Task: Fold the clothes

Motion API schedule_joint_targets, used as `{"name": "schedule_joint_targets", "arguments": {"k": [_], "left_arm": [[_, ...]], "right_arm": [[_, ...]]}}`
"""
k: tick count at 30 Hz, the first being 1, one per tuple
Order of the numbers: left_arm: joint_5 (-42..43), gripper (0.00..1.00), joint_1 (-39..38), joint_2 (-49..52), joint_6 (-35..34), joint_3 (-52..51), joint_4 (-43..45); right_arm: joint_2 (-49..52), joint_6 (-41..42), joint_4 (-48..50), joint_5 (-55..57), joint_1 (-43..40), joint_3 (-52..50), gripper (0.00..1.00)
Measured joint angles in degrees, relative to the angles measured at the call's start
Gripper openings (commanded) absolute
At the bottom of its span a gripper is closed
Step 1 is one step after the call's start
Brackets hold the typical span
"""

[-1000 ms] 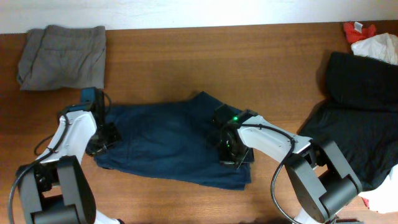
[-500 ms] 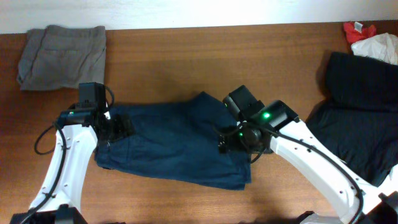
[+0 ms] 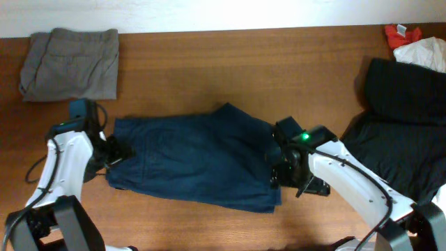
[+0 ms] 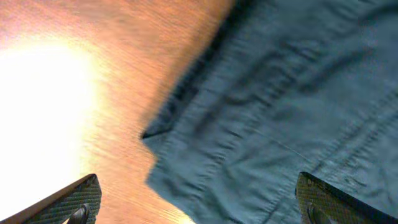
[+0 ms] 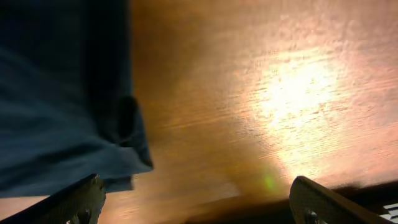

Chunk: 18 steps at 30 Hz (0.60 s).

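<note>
**Navy clothes flat on the table, both sets of jaws spread**

A wood-brown table (image 3: 209, 63) filled my overhead view. The clothes (image 3: 195, 160) — one dark navy garment — lay spread across its middle, towards the near edge, with a pointed flap at the far side. The black garment (image 3: 401, 132) was heaped at the right end, well apart from the navy cloth. The grey folded garment (image 3: 70, 61) sat in the far left corner. A white bundle (image 3: 421, 50) and a red scrap (image 3: 399, 31) lay in the far right corner.

The left gripper (image 4: 199, 205) hung over the garment's left end with its jaws spread wide and nothing between them. Its camera showed me a cloth corner beside bare wood. The right gripper (image 5: 199, 202) was at the garment's right edge — jaws equally spread, gripping nothing, with mostly bare table below.
</note>
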Motion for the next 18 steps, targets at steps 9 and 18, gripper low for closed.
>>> {"name": "schedule_joint_targets", "arguments": {"k": [9, 18], "left_arm": [[5.38, 0.94, 2.21, 0.07, 3.43, -5.79, 6.10], [6.23, 0.79, 2.69, 1.29, 4.31, -7.30, 7.41]], "right_arm": [[0.04, -0.04, 5.57, -4.35, 0.00, -4.42, 0.98], [0.04, -0.26, 5.57, -5.22, 0.00, -4.42, 0.98]]}}
